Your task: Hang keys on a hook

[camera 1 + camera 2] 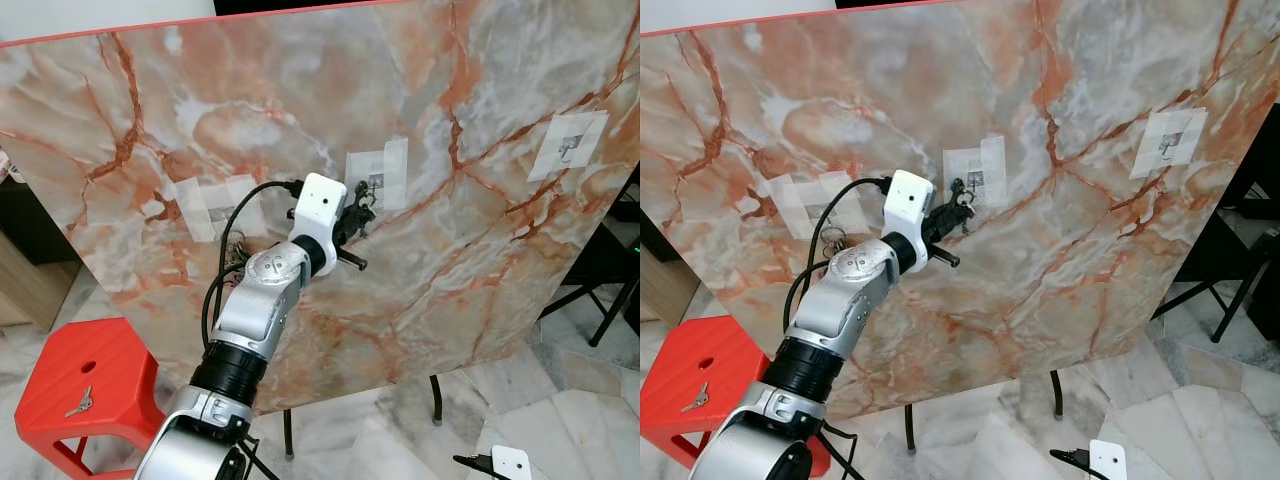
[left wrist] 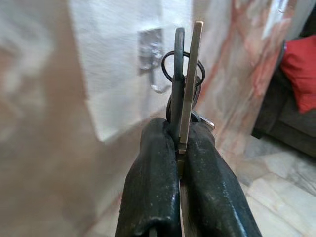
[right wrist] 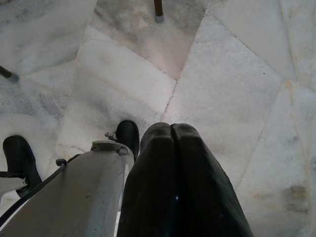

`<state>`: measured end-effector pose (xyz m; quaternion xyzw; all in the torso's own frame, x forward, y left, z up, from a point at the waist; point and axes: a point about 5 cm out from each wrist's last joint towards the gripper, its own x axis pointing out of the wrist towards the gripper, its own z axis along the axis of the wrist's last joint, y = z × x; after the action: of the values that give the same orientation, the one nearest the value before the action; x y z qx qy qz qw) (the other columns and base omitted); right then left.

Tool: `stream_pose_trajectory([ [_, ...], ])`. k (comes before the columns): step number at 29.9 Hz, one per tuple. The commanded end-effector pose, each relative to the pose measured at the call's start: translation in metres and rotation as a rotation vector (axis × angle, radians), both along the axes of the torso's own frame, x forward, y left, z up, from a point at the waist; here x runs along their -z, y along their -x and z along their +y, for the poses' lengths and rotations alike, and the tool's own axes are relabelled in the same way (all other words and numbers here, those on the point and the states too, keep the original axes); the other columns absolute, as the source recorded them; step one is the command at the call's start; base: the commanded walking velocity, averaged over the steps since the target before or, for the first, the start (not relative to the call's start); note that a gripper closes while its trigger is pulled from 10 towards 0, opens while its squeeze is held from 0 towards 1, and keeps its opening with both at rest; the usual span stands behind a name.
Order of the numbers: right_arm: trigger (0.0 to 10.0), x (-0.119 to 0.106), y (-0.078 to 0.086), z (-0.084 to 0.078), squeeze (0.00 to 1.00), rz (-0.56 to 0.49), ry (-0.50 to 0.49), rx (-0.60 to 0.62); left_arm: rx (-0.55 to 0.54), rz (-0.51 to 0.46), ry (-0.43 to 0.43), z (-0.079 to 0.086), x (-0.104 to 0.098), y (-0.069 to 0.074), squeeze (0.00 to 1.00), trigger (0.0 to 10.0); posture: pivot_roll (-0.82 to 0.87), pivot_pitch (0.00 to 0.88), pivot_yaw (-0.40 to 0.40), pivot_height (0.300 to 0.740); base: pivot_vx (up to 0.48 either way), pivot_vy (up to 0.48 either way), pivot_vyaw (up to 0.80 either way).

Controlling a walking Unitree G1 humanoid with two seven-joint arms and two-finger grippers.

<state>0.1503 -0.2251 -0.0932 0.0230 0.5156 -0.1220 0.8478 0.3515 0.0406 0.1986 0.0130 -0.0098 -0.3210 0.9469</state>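
- Right now the left gripper (image 2: 178,148) is clamping a small bunch of metal keys on a dark wire ring (image 2: 185,74), and the arm is holding them up against the tilted marble-patterned board (image 1: 480,250), just beside the small metal hook on the middle white taped patch (image 2: 154,54).
- Judging by this, the step in hand is the final approach: the ring is sitting close to the hook's tip but, from the wrist view, is not yet looking threaded over it.
- The next move is calling for a fine sideways shift toward the hook, then a slight drop so the ring's loop is catching on the upturned tip before the fingers are letting go.
- The keys are standing edge-on between the fingers, but the loop's opening is wide from this side; a small wrist turn may still be needed.
- Open board is lying all round the patch, with another taped hook (image 1: 568,146) well apart toward the right edge and a third patch (image 1: 205,205) near the arm's cable, so room is plentiful.
- Below on the left, a red plastic stool (image 1: 110,350) is carrying a spare silver key (image 1: 81,403), well apart from the work.
- The right gripper (image 3: 172,129) is hanging idle with its fingers pressed together over the pale marble floor (image 3: 237,64).
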Motion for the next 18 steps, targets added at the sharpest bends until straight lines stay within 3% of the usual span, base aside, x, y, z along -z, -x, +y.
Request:
stream_pose_trajectory([
  [1, 10.0, 0.0, 0.0, 0.0, 0.0, 0.0, -0.002, 0.006, 0.037, -0.01, -0.037, -0.007, -0.004, 0.0, 0.0, 10.0, 0.03, 0.0, 0.024, 0.74, 0.0, 0.0, 0.0],
  [18, 10.0, 0.0, 0.0, 0.0, 0.0, -0.001, -0.001, 0.009, -0.041, 0.008, -0.015, -0.013, -0.009, -0.012, 0.0, 10.0, 0.03, 0.0, 0.025, 0.74, 0.0, 0.0, 0.0],
])
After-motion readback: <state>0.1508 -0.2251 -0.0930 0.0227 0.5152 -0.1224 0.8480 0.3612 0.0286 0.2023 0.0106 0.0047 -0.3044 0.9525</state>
